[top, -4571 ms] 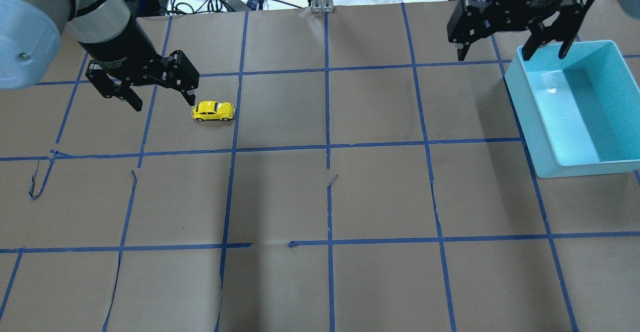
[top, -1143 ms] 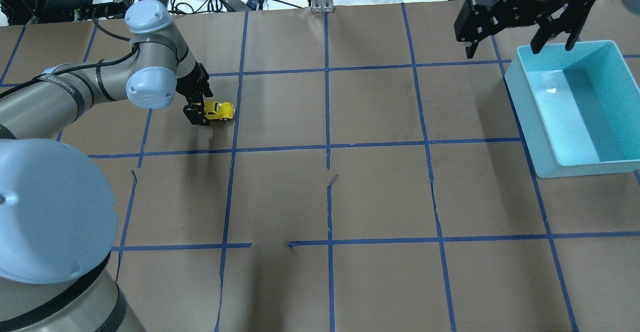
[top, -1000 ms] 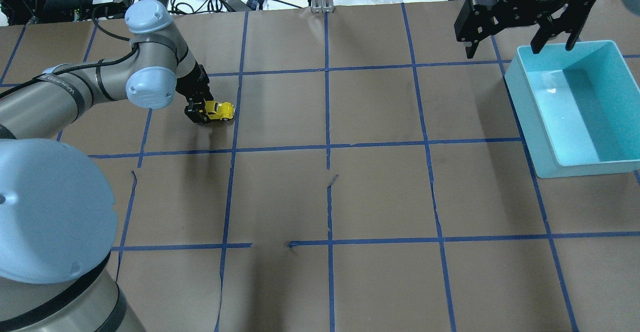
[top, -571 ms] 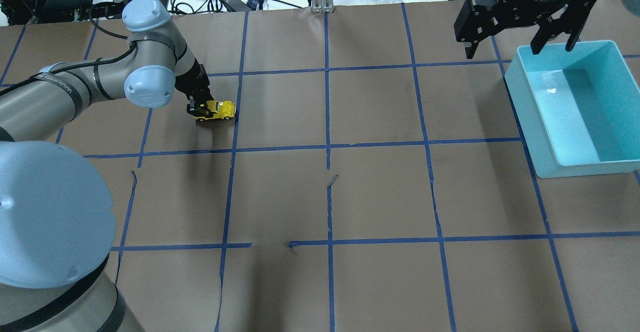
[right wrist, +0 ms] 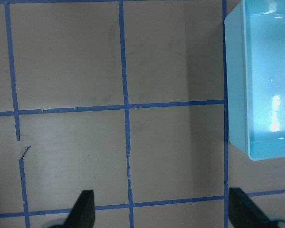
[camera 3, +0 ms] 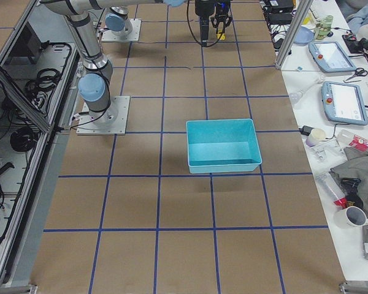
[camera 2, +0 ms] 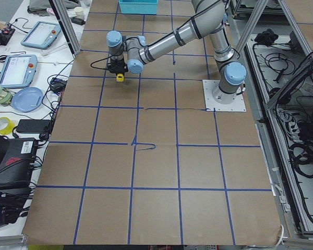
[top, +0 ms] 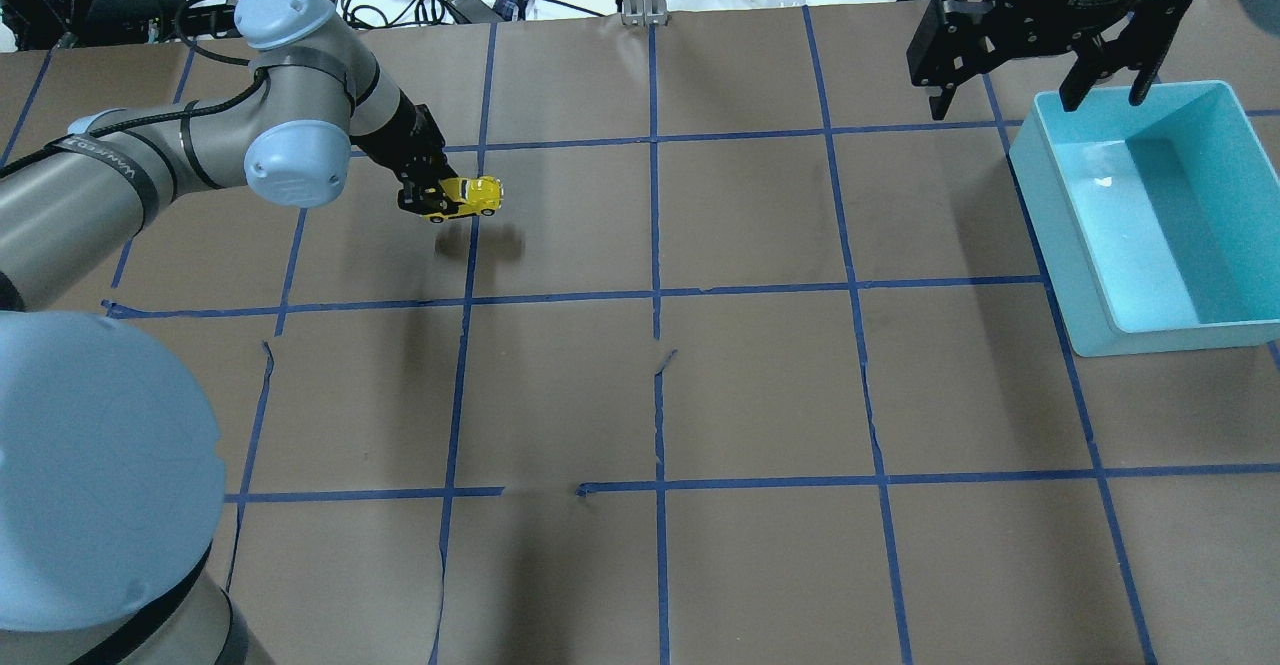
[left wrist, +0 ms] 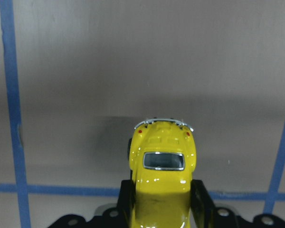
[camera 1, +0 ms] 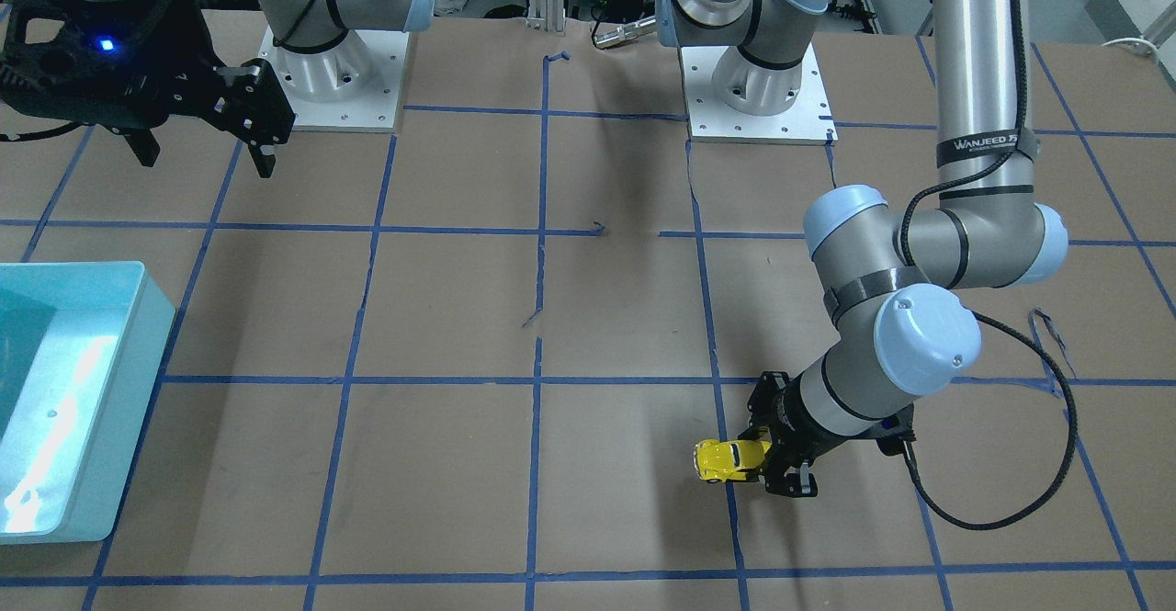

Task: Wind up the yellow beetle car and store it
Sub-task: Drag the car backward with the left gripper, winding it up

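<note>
The yellow beetle car (left wrist: 162, 142) is finished in glossy yellow paint with a bright silvery bumper (left wrist: 164, 121), and the fingers (left wrist: 202, 202) of the left gripper (left wrist: 162, 190) are made of matt black material. The table (top: 760, 385) has a smooth, matt brown surface, lined with blue tape that is creased and torn in places. The bin (top: 1058, 235) is moulded in smooth teal plastic with a soft sheen, and the left arm (camera 1: 978, 50) is built of brushed grey metal tubes with pale blue caps
</note>
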Tool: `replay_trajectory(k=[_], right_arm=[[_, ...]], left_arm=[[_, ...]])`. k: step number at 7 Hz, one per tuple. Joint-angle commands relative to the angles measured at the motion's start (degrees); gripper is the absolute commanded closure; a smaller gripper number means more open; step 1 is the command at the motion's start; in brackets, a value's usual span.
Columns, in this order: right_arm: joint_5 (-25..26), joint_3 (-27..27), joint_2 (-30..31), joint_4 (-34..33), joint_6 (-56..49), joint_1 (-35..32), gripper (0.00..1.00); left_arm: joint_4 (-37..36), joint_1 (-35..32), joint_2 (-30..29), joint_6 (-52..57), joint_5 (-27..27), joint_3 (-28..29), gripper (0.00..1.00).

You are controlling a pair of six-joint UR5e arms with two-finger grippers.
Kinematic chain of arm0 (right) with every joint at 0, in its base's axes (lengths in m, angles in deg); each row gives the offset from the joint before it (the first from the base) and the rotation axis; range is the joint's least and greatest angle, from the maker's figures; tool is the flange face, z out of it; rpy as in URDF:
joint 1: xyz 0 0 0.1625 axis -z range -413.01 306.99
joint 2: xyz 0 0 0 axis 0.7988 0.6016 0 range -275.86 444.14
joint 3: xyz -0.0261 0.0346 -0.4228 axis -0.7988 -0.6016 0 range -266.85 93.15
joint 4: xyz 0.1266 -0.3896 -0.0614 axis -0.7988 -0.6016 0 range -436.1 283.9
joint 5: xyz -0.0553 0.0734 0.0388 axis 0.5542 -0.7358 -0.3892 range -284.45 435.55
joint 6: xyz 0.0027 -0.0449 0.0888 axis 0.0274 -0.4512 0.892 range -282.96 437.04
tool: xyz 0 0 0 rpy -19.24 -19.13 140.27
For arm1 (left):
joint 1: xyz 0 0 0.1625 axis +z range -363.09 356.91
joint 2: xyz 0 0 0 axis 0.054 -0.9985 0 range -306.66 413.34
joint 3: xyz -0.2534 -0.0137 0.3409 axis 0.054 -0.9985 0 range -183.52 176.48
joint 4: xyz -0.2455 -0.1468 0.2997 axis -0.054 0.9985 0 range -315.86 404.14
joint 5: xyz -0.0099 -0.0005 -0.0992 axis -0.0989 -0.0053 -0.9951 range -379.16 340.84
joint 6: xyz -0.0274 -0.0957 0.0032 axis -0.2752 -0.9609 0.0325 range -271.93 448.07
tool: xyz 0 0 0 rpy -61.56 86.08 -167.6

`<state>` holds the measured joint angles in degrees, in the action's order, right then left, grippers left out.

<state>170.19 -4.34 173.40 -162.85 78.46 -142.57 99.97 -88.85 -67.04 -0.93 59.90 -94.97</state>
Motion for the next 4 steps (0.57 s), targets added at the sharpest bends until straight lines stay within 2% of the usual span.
replay_trajectory(k=[1, 4], right_arm=[[0.10, 0.02, 0.04, 0.00, -0.01, 0.00, 0.00], [-0.16, 0.29, -0.05, 0.00, -0.01, 0.09, 0.00]], left_arm=[[1.55, -2.65, -0.46, -0.21, -1.02, -0.13, 1.00], [1.74, -2.75, -1.69, 0.58, -1.19, -0.22, 1.00]])
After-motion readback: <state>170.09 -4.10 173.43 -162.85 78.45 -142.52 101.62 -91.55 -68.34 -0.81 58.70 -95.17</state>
